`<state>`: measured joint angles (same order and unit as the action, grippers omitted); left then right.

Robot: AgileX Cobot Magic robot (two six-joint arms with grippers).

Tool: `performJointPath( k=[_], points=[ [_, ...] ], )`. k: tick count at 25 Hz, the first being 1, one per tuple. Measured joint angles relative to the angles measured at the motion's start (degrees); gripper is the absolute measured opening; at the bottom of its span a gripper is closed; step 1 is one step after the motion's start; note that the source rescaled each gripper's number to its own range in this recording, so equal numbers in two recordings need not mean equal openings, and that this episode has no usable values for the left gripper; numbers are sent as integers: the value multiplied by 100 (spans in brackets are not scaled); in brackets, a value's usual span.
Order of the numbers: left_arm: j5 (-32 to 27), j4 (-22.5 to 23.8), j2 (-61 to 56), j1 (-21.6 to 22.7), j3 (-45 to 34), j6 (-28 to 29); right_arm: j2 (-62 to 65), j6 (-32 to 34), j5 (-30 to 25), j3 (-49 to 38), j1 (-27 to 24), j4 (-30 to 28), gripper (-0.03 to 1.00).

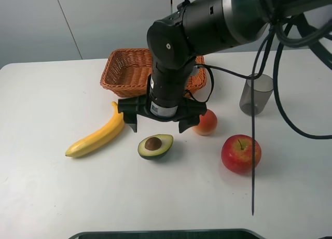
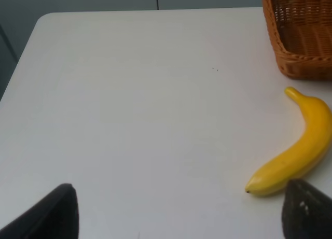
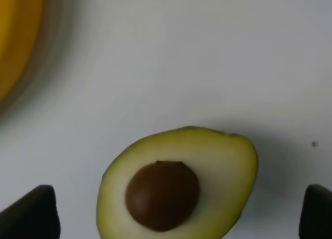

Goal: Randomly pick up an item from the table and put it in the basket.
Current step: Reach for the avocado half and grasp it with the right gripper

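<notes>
White table [image 1: 52, 187] holds one avocado [image 1: 155, 145], one basket [image 1: 111, 75].

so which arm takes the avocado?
Right. The right gripper hangs open directly above the avocado, jaws either side of it in the wrist view. The left gripper faces only the banana and basket.

avocado half [image 1: 155, 146]: dark green skin, pale yellow-green flesh, brown pit
basket [image 1: 110, 77]: orange-brown woven wicker
table [image 1: 46, 99]: plain white
banana [image 1: 98, 136]: yellow
apple [image 1: 240, 153]: red
small round fruit [image 1: 208, 124]: orange-red
cup [image 1: 255, 96]: translucent grey
</notes>
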<state>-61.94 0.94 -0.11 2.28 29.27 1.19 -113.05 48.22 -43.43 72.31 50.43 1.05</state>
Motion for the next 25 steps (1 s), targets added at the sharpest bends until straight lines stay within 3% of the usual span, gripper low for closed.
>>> performJointPath(
  k=[25],
  points=[
    [0, 0, 0, 0, 0, 0, -739, 314, 148, 197, -12, 355, 100]
  ],
)
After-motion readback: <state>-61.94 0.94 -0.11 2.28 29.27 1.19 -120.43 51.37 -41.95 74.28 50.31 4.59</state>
